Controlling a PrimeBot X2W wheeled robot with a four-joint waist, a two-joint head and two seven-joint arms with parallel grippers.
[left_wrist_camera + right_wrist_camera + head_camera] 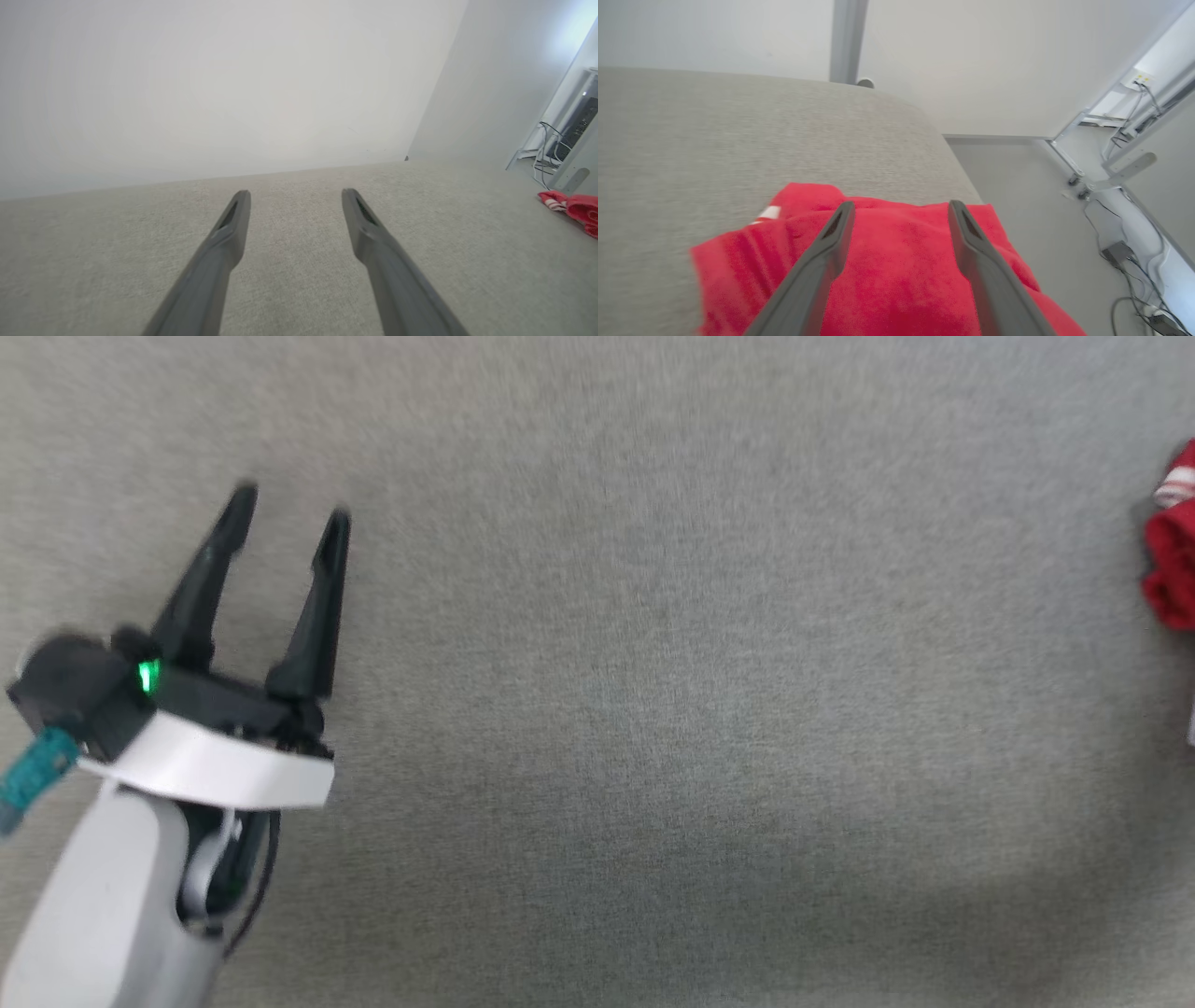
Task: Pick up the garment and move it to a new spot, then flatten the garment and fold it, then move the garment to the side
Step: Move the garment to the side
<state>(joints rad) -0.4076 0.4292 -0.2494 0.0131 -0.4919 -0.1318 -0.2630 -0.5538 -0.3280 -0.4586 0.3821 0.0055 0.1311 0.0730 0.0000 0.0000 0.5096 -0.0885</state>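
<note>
The garment (1173, 565) is a bunched red cloth with a bit of red-and-white striped trim, lying at the far right edge of the grey surface (653, 663). It also appears small at the right in the left wrist view (572, 207). My right gripper (901, 207) hangs open just over the garment (896, 275), its two dark fingers spread with red cloth showing beneath and between them, nothing pinched. My left gripper (291, 518) stands open at the left of the head view, far from the garment, with bare grey surface between its fingers (236, 224).
The grey surface ends close beside the garment at a rounded corner (943, 144), with pale floor (1041, 224) below. Cables and a metal frame (1115, 172) lie on the floor at the right. A pale wall (210, 84) stands behind the surface.
</note>
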